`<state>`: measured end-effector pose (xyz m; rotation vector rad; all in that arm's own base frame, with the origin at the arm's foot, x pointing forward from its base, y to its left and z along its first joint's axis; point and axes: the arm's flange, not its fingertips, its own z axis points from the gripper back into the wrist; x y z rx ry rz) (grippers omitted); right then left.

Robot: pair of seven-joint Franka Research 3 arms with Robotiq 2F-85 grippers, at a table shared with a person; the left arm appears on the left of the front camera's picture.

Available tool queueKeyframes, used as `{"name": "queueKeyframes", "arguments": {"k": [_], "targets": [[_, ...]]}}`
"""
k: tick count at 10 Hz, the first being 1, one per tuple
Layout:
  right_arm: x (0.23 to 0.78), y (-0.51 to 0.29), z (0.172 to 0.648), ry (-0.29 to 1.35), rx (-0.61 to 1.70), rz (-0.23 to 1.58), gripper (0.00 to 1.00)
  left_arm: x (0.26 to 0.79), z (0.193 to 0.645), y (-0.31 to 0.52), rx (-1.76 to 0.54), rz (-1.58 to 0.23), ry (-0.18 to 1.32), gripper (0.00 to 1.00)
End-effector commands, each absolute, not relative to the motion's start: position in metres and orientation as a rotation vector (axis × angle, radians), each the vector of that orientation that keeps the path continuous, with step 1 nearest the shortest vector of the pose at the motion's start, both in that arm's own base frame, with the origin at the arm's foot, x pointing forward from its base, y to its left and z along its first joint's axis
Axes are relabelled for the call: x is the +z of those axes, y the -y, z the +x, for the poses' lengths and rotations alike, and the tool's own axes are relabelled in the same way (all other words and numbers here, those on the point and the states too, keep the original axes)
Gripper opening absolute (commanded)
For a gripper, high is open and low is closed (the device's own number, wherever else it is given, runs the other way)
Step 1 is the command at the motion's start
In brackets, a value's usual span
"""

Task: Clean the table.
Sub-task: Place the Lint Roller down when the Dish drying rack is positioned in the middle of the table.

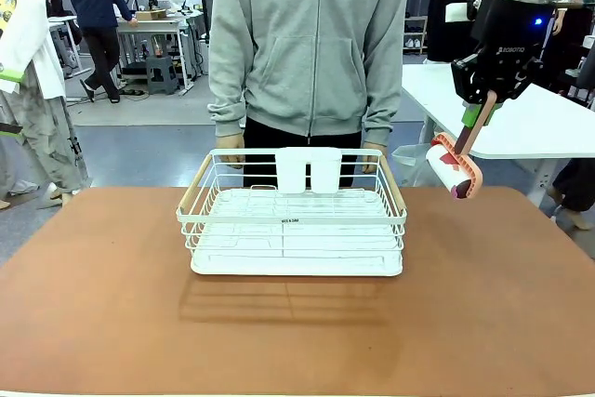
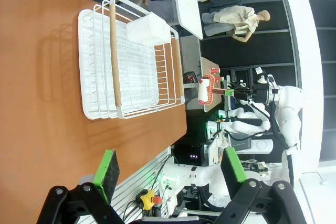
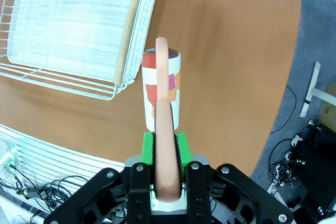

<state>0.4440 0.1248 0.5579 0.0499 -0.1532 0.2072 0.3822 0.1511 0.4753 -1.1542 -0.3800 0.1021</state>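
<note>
Left: the left gripper (image 2: 168, 174) stands spread, its green pads (image 2: 109, 169) well apart with nothing between them, hovering off the left edge of the tabletop (image 1: 102, 295).

Centre: a white wire dish rack (image 1: 296, 220) with pale wooden side handles and two white cups (image 1: 309, 169) hung on its far rail rests on the reddish-brown tabletop; a person in a grey hooded top stands at the far side with a hand (image 1: 230, 148) near each back corner of the rack.

Right: the right gripper (image 1: 479, 111) is clenched on the salmon-pink handle (image 3: 164, 129) of a lint roller (image 1: 453, 169), held above the tabletop's far right corner, roller head (image 3: 161, 90) pointing down and clear of the surface.

The tabletop looks rigid, flat and matte, so it should take firm rolling pressure without give. The roller seems light, its handle stiff plastic, and the sticky sheet will likely drag; the grasp high on the handle suits this, though it leaves a long lever if pressed hard.
</note>
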Motion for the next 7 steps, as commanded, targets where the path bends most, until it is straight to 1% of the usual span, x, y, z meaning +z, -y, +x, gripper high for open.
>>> {"name": "queueKeyframes", "arguments": {"k": [1, 7], "targets": [[0.5621, -0.1278, 0.4446, 0.16, 0.195, 0.063, 0.22, 0.4768, 0.3806, -0.1525, 0.096, -1.169, 0.39, 1.0], [0.5621, -0.1278, 0.4446, 0.16, 0.195, 0.063, 0.22, 0.4768, 0.3806, -0.1525, 0.096, -1.169, 0.39, 1.0]]}}
